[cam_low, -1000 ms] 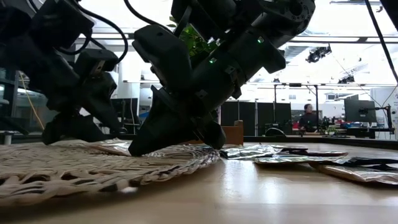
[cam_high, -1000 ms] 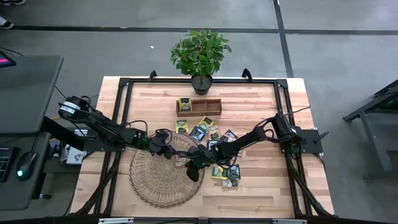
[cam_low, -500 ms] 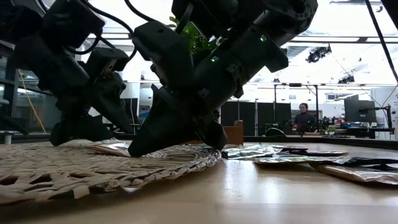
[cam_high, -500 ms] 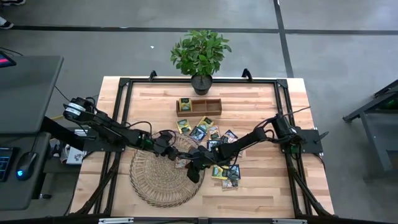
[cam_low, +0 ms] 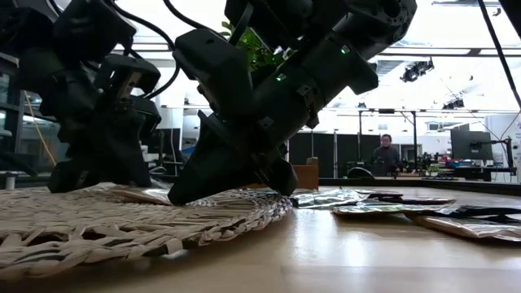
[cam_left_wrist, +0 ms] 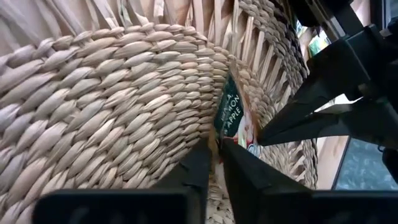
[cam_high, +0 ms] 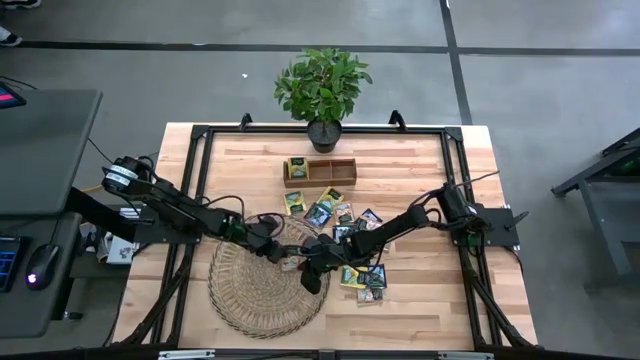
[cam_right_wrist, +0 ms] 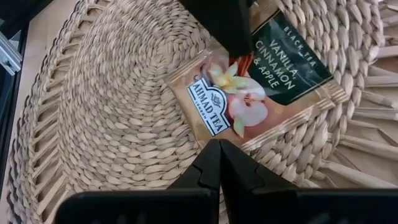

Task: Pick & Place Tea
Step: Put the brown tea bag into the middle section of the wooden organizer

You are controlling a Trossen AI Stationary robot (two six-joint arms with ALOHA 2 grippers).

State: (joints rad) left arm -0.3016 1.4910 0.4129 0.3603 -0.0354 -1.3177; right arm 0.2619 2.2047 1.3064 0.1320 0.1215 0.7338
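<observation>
One tea sachet (cam_right_wrist: 255, 87), brown and dark green with a flower print, lies flat on the right part of the round wicker mat (cam_high: 255, 290). My left gripper (cam_left_wrist: 217, 163) comes at it from the left and is shut on its edge. From the right, my right gripper (cam_right_wrist: 217, 149) reaches the sachet's opposite edge with shut fingers. More sachets (cam_high: 345, 215) lie loose on the table between the mat and the small wooden tray (cam_high: 320, 172), and one sachet (cam_high: 297, 166) sits in the tray's left compartment. My left gripper pinches the sachet's left edge (cam_left_wrist: 221, 142) between its two fingers, slanting down from the table's left. The sachet still lies on the mat. My right gripper sets its shut fingertips (cam_right_wrist: 216, 155) against the sachet's opposite edge (cam_right_wrist: 208, 138), slanting down from the right, where sachet meets mat.
A potted plant (cam_high: 322, 90) stands at the table's far edge behind the tray. Several loose sachets (cam_high: 365, 275) lie right of the mat under the right arm. A black frame rail (cam_high: 200, 180) runs around the tabletop. A person (cam_low: 387, 155) is in the room beyond.
My left gripper has tipped a little toward the sachet on the mat and its fingers have come together on the sachet's edge. My right gripper has kept still with shut fingers. The sachet has stayed where it lay.
</observation>
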